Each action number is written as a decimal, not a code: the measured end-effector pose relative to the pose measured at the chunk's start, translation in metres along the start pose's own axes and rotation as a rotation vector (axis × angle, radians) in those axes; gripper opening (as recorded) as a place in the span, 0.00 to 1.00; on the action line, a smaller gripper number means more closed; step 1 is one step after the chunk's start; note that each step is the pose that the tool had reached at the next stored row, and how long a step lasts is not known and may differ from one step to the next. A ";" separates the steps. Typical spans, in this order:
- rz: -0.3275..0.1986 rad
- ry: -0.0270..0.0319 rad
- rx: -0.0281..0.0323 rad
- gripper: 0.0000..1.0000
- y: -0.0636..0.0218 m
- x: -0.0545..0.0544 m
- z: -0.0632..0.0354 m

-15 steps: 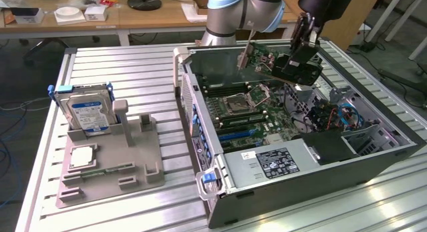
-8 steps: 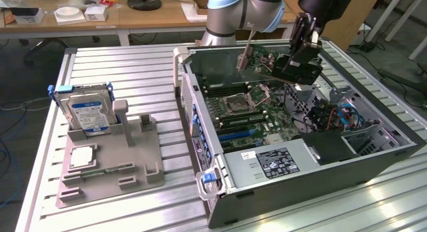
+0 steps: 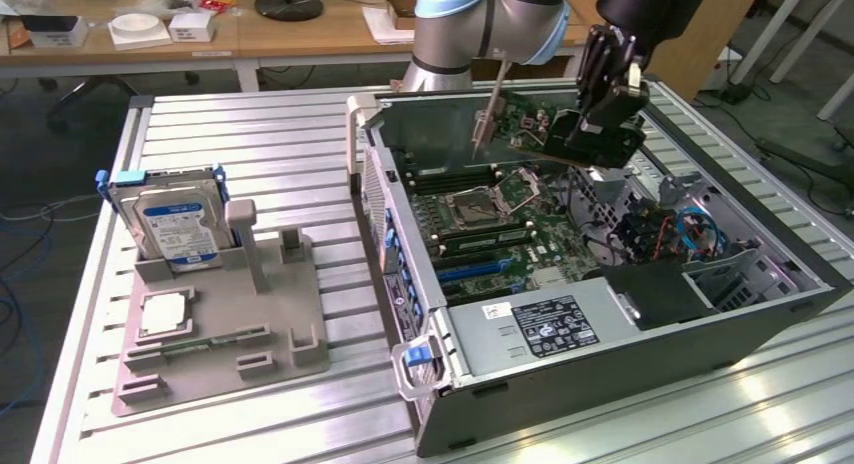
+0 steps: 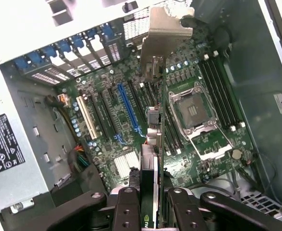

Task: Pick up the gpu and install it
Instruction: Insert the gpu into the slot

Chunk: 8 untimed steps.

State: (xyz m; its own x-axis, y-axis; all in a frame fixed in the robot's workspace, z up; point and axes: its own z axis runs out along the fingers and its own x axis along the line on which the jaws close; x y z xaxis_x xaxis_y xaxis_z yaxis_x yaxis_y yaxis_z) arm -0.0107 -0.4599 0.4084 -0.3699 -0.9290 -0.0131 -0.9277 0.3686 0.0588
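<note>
The gpu [image 3: 527, 124] hangs in the air over the open computer case [image 3: 627, 364], and my gripper [image 3: 597, 134] is shut on it. It is a dark-green card with a black cooler and a silver end bracket [image 3: 487, 114]. In the wrist view I see the gpu [image 4: 153, 144] edge-on between my black fingers [image 4: 127, 211], with its bracket [image 4: 165, 33] pointing away from me. Below it lies the motherboard [image 4: 203, 154] with a blue expansion slot [image 4: 128, 110], which the card is not touching.
A white slot [image 4: 85, 118] lies beside the blue one, and the CPU socket [image 4: 194, 110] stands open. The power supply [image 3: 547, 324] sits at the case's near end. On the exterior view's left, a grey fixture [image 3: 227, 334] holds a hard drive [image 3: 174, 224].
</note>
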 end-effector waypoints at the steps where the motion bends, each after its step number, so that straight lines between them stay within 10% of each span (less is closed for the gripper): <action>1: -0.010 0.0007 -0.0001 0.27 0.0000 0.000 0.0000; 8: -0.084 0.0050 -0.0011 0.27 0.0000 0.000 0.0000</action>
State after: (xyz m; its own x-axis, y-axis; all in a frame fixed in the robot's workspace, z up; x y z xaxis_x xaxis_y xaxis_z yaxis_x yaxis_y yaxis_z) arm -0.0107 -0.4599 0.4084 -0.2902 -0.9569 -0.0131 -0.9555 0.2890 0.0588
